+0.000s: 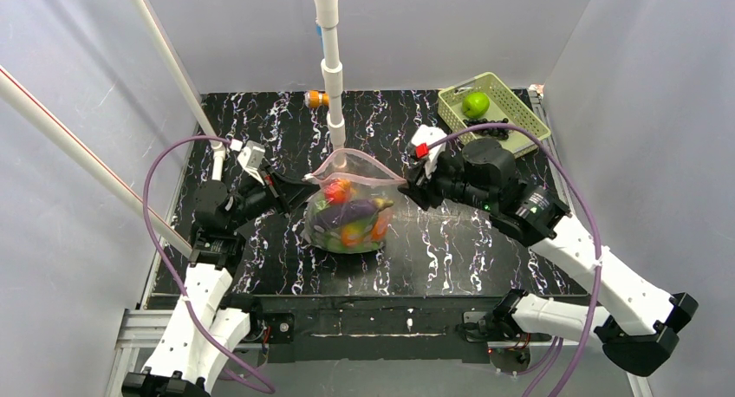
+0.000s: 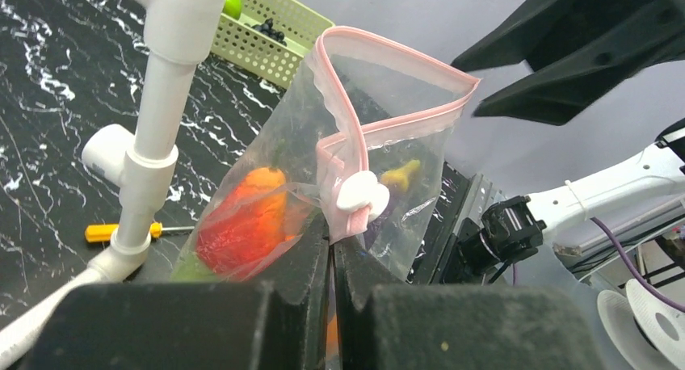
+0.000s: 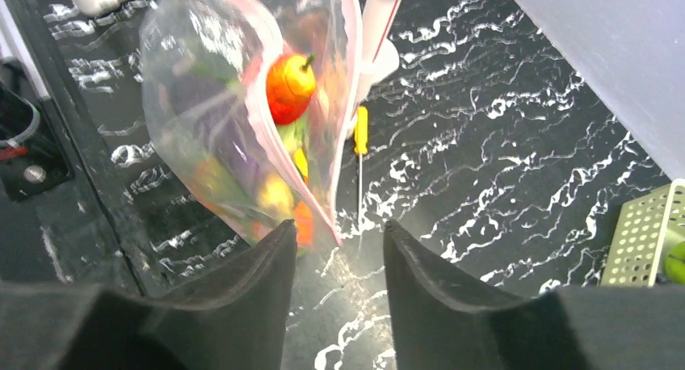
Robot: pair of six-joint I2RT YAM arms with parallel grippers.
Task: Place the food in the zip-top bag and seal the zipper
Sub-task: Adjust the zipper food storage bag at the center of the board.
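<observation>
Zip-top bag sits mid-desk between the two arms, belly apparently resting on the surface, mouth pulled upward. Food is piled in the bottom: purple, orange and red pieces, with an orange-red fruit on top.

Zipper is unsealed; the pink strip gapes in a loop. Its white slider is parked at the left end, just above the left gripper. That gripper is clenched on the bag's left edge right below the slider, likely anchoring that end so the strip has tension when the slider gets pulled.

Right gripper is released, jaws apart. The bag's right corner is just ahead of the gap, and no grasp on it is visible. It looks to have just let go of the far end of the mouth.

White pipe stands just behind the bag and limits room to swing it back.

Outliers: a green apple lies in the basket at back right, and an orange piece lies behind the pipe. Loading is probably complete, so sealing looks due. A screwdriver lies on the desk near the pipe and is not part of the job.
</observation>
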